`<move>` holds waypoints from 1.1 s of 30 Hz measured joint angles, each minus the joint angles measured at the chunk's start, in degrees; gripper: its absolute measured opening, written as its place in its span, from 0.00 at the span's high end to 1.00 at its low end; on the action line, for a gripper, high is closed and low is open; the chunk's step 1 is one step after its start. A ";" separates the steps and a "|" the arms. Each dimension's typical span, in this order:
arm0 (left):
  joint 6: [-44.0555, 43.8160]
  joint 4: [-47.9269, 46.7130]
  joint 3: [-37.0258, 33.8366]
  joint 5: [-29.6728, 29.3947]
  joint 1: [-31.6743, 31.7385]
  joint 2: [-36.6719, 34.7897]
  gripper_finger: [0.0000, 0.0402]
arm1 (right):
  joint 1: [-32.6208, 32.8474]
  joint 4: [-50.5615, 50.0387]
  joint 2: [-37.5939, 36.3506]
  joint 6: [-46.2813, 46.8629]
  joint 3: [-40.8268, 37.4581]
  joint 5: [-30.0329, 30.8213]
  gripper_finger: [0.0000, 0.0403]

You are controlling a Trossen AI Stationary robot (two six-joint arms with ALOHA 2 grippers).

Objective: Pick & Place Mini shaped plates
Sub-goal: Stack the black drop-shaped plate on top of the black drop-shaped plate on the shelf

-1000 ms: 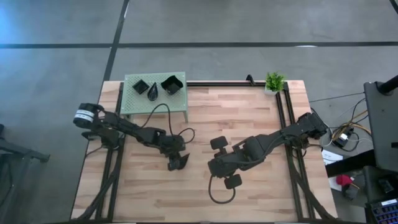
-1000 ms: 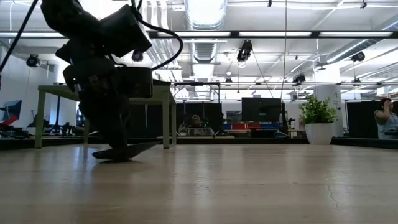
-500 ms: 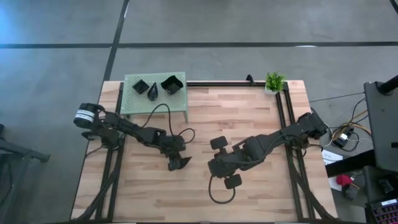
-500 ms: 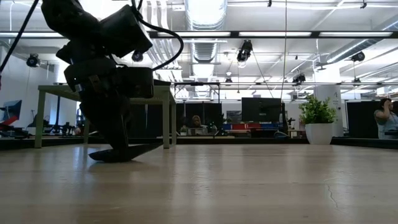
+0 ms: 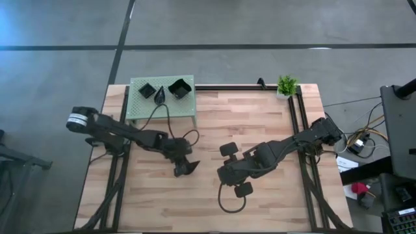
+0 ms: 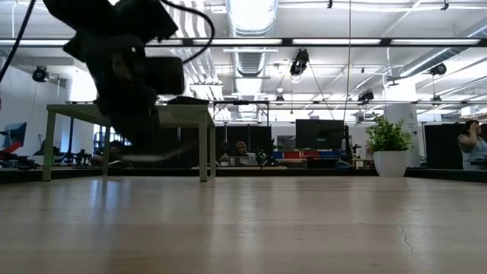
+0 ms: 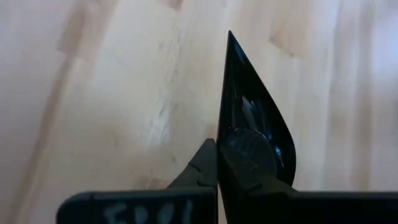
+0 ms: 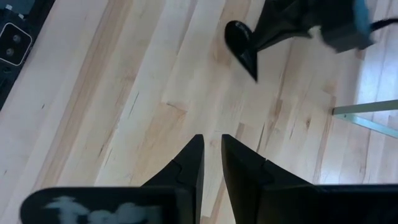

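My left gripper [image 5: 182, 168] is shut on a black teardrop-shaped mini plate [image 7: 252, 118], left of the table's middle. The plate [image 6: 148, 159] hangs above the wood, and it also shows in the right wrist view [image 8: 240, 42]. A green stand [image 5: 162, 103] at the far left carries two square plates [image 5: 180, 88] [image 5: 148, 90] and one teardrop plate [image 5: 159, 97]. My right gripper [image 8: 211, 146] waits over the table's middle [image 5: 222, 173], its fingers a little apart with nothing between them. My left gripper pinches the teardrop plate at its rounded end [image 7: 239, 158] between its two fingers, one on each face of the rim. The fingers slant down from the table's left. The plate is lifted clear of the table, and its pointed tip [image 7: 229, 38] points away from the gripper.
A small potted plant [image 5: 286, 85] stands at the far right corner. Black rails [image 5: 296, 130] run along the table's far and side edges. Bare wood [image 5: 247, 117] lies between the stand and the plant.
My left gripper has gone up. The teardrop plate, which lay tilted with its lower edge on the wood, now hangs clear above it.
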 joint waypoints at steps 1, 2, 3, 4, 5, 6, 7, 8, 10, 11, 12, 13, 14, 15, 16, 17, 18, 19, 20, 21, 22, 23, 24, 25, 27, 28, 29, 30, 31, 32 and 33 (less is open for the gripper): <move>-0.23 -0.66 0.00 -0.50 0.00 -1.32 1.00 | 0.00 0.02 0.00 0.03 0.00 -0.01 0.87; -0.59 -1.54 0.00 -0.99 0.00 -2.87 1.00 | 0.00 0.02 0.00 0.08 0.00 0.00 0.87; -0.81 -2.37 0.00 -1.79 0.00 -4.39 1.00 | 0.00 0.02 0.00 0.08 0.00 0.00 0.87; -1.00 -2.85 0.00 -2.71 0.00 -5.90 1.00 | 0.00 0.02 0.00 0.03 0.00 -0.02 0.87; -1.10 -3.53 0.00 -3.53 0.00 -7.53 1.00 | 0.00 0.06 0.00 0.00 0.00 -0.02 0.87; -1.16 -4.44 0.00 -4.47 0.00 -9.08 1.00 | 0.00 0.02 0.00 0.00 0.00 -0.02 0.87; -1.35 -5.12 0.00 -5.30 0.00 -10.68 1.00 | 0.00 0.04 0.00 0.02 0.00 -0.02 0.87; -1.68 -5.65 0.00 -6.05 0.00 -12.27 1.00 | 0.00 0.13 0.00 0.02 0.00 -0.02 0.87; -2.12 -6.82 0.00 -7.41 0.00 -15.35 1.00 | 0.00 0.20 0.00 0.02 0.00 -0.02 0.87; -2.24 -7.36 0.00 -8.21 0.00 -16.82 1.00 | 0.00 0.28 0.00 0.02 0.00 -0.02 0.87; -2.39 -7.60 0.00 -9.23 0.00 -18.15 1.00 | 0.00 0.32 0.00 0.02 0.00 -0.02 0.87; -2.54 -7.97 0.00 -10.38 0.00 -19.65 1.00 | 0.00 0.42 0.00 0.02 0.00 -0.02 0.87; -2.86 -8.64 0.00 -11.77 0.00 -20.91 1.00 | 0.00 0.43 0.00 0.00 0.00 -0.02 0.87; -3.25 -9.23 0.00 -13.21 0.00 -22.12 1.00 | 0.00 0.42 0.00 0.01 0.00 -0.02 0.87; -3.64 -9.84 0.00 -14.77 0.00 -23.37 1.00 | 0.00 0.47 0.00 0.02 0.00 -0.02 0.87; -3.98 -10.66 0.00 -16.49 0.00 -24.50 1.00 | 0.00 0.45 0.00 0.06 0.00 -0.02 0.87; -4.49 -11.26 0.00 -18.29 0.00 -25.64 1.00 | 0.00 0.46 0.00 0.06 0.00 -0.02 0.87; -4.99 -11.72 0.00 -20.02 0.00 -26.70 1.00 | 0.00 0.47 0.00 0.04 0.00 -0.02 0.87; -5.08 -12.29 0.00 -21.79 0.00 -27.76 1.00 | 0.00 0.45 0.00 0.02 0.00 -0.02 0.87; -5.17 -13.08 0.00 -23.70 0.02 -28.77 1.00 | 0.00 0.45 0.00 0.10 0.00 -0.02 0.87; -5.23 -13.83 0.00 -25.67 0.02 -29.71 1.00 | 0.00 0.45 0.00 0.28 0.00 -0.02 0.87; -5.22 -14.02 0.00 -27.97 0.10 -30.68 1.00 | 0.00 0.47 0.00 0.39 0.00 -0.03 0.87; -5.31 -14.16 0.00 -30.07 0.17 -31.71 1.00 | 0.00 0.47 0.00 0.38 0.00 -0.02 0.87; -5.39 -14.38 0.00 -32.06 0.24 -32.81 1.00 | 0.00 0.47 0.00 0.37 0.00 -0.02 0.87; -5.13 -14.32 0.01 -36.66 0.34 -35.07 1.00 | 0.00 0.51 0.00 0.20 0.00 -0.02 0.87; -4.73 -14.41 0.12 -39.45 0.51 -36.21 1.00 | 0.00 0.52 0.00 0.15 0.00 -0.02 0.87; -4.29 -14.76 0.38 -42.13 0.73 -37.25 1.00 | 0.00 0.52 0.00 0.16 0.00 -0.02 0.87; -3.89 -15.57 0.87 -44.49 1.10 -38.21 1.00 | 0.00 0.52 0.00 0.19 0.00 -0.02 0.87; -3.79 -16.84 1.51 -46.69 1.61 -39.14 1.00 | 0.00 0.52 0.00 0.19 0.00 -0.02 0.87; -3.78 -18.56 2.20 -48.79 2.21 -39.87 1.00 | 0.00 0.52 0.00 0.19 0.00 -0.02 0.87; -3.86 -20.39 2.98 -50.34 2.87 -40.44 1.00 | 0.00 0.52 0.00 0.17 0.00 -0.02 0.87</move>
